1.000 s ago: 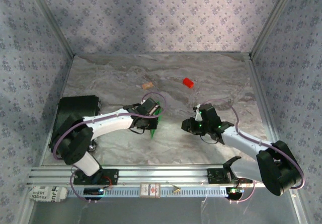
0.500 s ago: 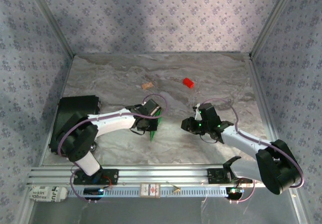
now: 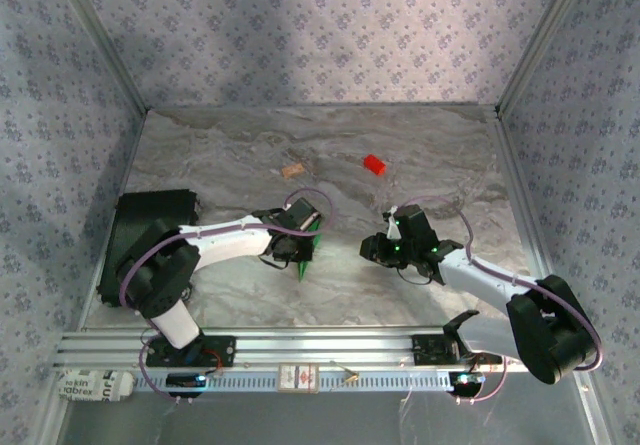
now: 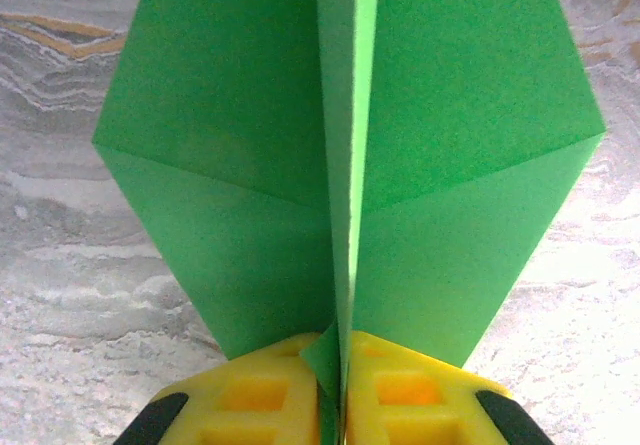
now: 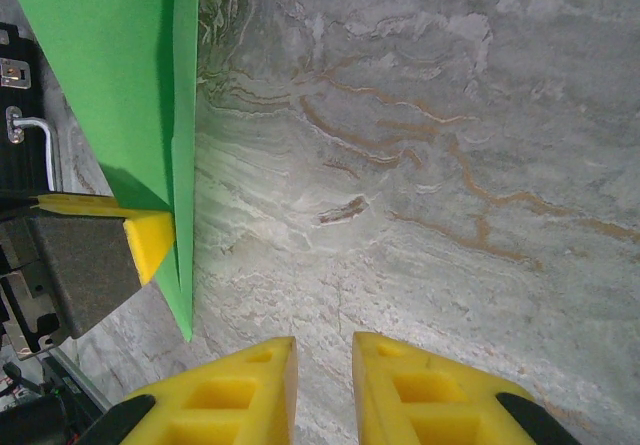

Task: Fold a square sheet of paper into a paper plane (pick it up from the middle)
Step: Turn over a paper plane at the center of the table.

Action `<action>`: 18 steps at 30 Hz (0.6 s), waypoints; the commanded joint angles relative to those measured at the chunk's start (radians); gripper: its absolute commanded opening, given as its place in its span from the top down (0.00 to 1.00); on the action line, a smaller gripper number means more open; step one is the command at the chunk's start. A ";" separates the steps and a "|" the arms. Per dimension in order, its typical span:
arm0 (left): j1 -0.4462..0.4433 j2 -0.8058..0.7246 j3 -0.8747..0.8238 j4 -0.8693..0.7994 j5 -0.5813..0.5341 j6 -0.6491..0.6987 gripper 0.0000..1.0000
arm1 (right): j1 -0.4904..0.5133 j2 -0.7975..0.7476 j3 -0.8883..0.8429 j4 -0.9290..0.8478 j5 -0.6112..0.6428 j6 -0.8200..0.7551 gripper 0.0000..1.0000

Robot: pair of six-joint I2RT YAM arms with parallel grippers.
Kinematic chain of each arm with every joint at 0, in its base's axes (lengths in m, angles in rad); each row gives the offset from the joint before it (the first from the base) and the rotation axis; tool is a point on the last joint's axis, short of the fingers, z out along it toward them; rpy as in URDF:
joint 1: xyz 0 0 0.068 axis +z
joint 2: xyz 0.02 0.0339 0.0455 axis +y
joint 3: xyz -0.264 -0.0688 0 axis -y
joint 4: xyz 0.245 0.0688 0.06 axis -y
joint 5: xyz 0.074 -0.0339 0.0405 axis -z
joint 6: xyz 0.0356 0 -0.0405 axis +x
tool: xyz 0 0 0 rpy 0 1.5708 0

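The left pincer [image 4: 338, 357] is clenched on the paper plane [image 4: 455, 165]. Its two yellow fingers [image 4: 255, 393] stand almost together, and the upright centre fold of the green paper passes between them and touches both. From this fold the two wings spread toward 9 o'clock and 3 o'clock.

The right pincer [image 5: 324, 355] is released and only a little open. Between its fingers we see a narrow gap with the marbled surface [image 5: 450, 115] behind it, and no paper is in it. In its own wrist view the plane is at 10 o'clock, apart from it.

In the top view the plane is at 9 o'clock of the right pincer, in the middle of the surface. A small red block [image 3: 374, 164] lies at 12 o'clock of the right pincer, a tan piece [image 3: 294, 171] at 12 o'clock of the left pincer, and a black case [image 3: 150, 215] at 9 o'clock of it.

The far end of the plane is cut off by the upper edge of the left wrist view, and its near end is hidden behind the fingers. From above, the left wrist covers most of the plane and we see only thin green strips. We cannot tell if the plane touches the surface.
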State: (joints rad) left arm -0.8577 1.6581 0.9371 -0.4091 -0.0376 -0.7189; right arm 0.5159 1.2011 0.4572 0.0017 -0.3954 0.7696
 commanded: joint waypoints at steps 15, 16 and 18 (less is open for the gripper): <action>-0.022 0.076 0.034 -0.049 -0.029 0.013 0.83 | 0.006 0.010 0.023 -0.032 0.013 -0.007 0.77; -0.025 0.081 0.037 -0.053 -0.033 0.011 0.83 | 0.003 0.011 0.023 -0.033 0.013 -0.010 0.77; -0.031 0.099 0.044 -0.059 -0.036 0.006 0.82 | -0.002 0.009 0.022 -0.039 0.010 -0.018 0.77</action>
State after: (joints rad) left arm -0.8742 1.7115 0.9657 -0.4252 -0.0559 -0.7151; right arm 0.5156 1.2053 0.4572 -0.0067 -0.3954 0.7689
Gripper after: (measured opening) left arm 0.175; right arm 0.228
